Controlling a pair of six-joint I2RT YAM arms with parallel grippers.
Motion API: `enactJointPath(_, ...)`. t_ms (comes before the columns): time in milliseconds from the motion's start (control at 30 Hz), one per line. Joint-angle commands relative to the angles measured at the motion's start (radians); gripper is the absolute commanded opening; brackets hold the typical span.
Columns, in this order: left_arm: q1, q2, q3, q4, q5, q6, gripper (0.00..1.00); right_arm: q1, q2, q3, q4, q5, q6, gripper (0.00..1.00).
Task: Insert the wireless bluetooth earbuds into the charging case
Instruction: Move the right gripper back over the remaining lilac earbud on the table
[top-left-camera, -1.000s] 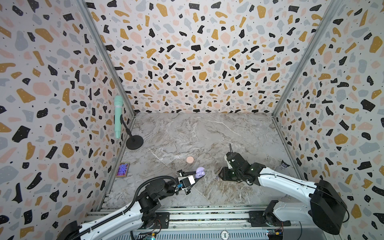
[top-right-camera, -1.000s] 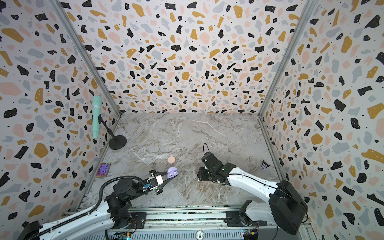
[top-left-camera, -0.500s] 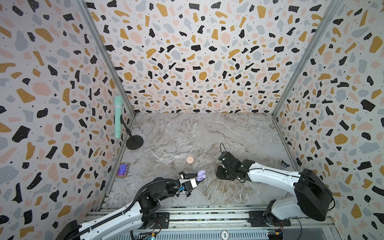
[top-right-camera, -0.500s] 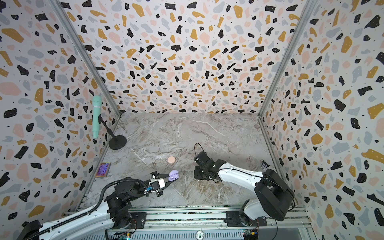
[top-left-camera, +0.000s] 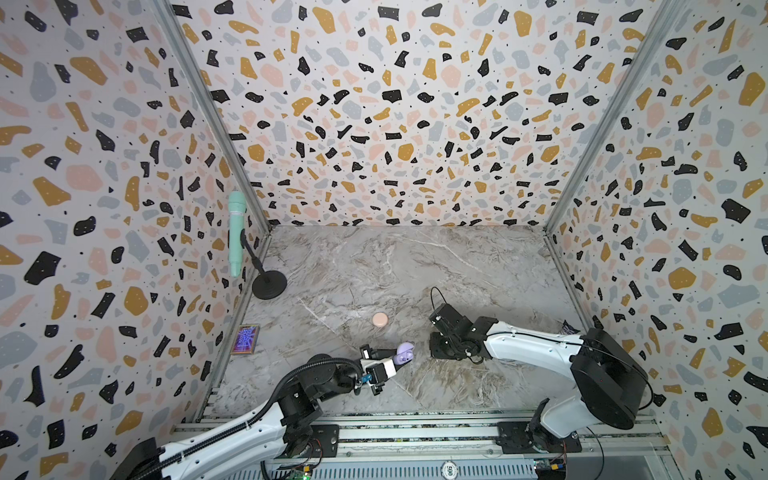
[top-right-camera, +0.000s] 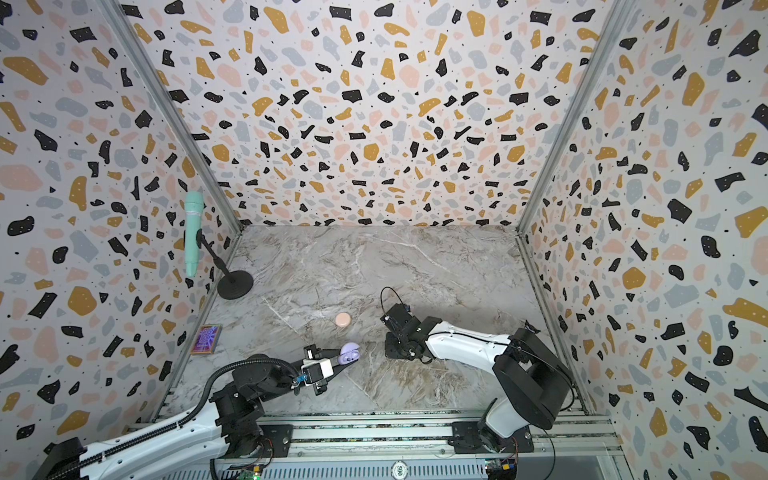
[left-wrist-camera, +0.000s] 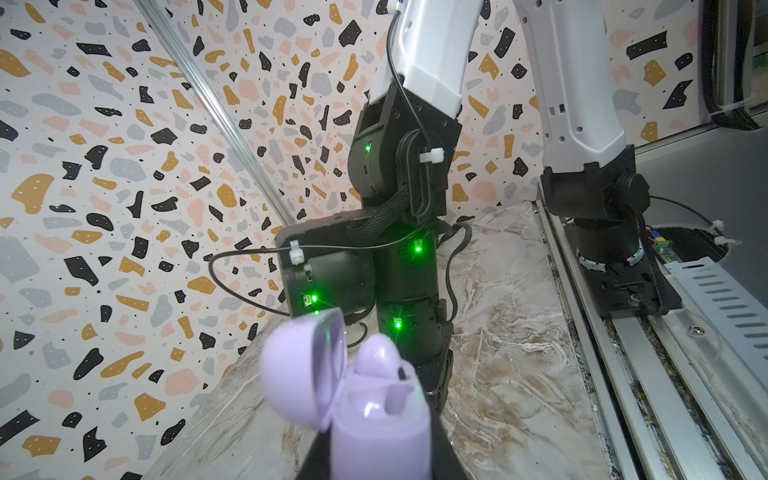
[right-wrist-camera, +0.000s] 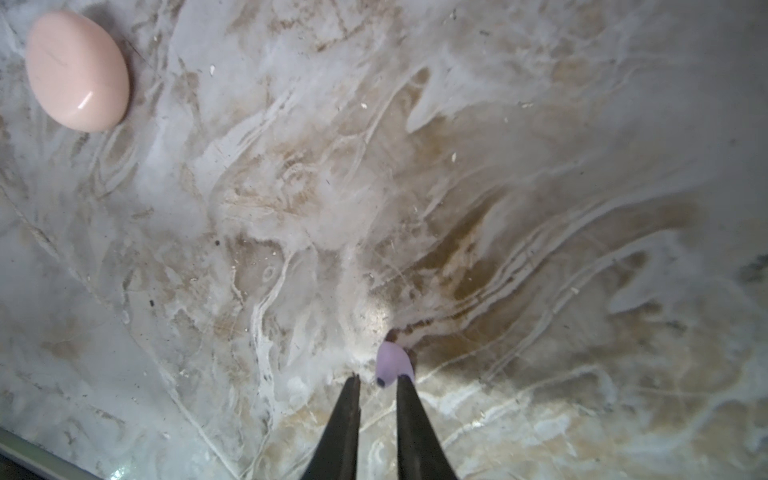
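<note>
While the left pincer (top-left-camera: 395, 360) clamps the lavender case (left-wrist-camera: 380, 432), its lid standing open, we note one lavender earbud (left-wrist-camera: 379, 360) seated inside. The right pincer (right-wrist-camera: 377, 380) is down at the tabletop (right-wrist-camera: 519, 187), narrow, a slim gap between its tips; a second lavender earbud (right-wrist-camera: 391, 360) lies there against one finger, and we cannot tell whether it is gripped. A pink case (right-wrist-camera: 77, 70) lies shut, well apart.
</note>
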Motion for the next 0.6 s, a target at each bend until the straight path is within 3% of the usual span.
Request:
enactJointPath(0, -0.005, -0.001, 0.017, 0.032, 0.015, 0.009, 0.0, 0.008, 0.005, 0.036, -0.034, 0.025, 0.001, 0.18)
enactJointPath(567, -0.012, 0.002, 0.017, 0.022, 0.014, 0.016, 0.0, 0.031, 0.07, 0.079, -0.082, 0.079, 0.002, 0.16)
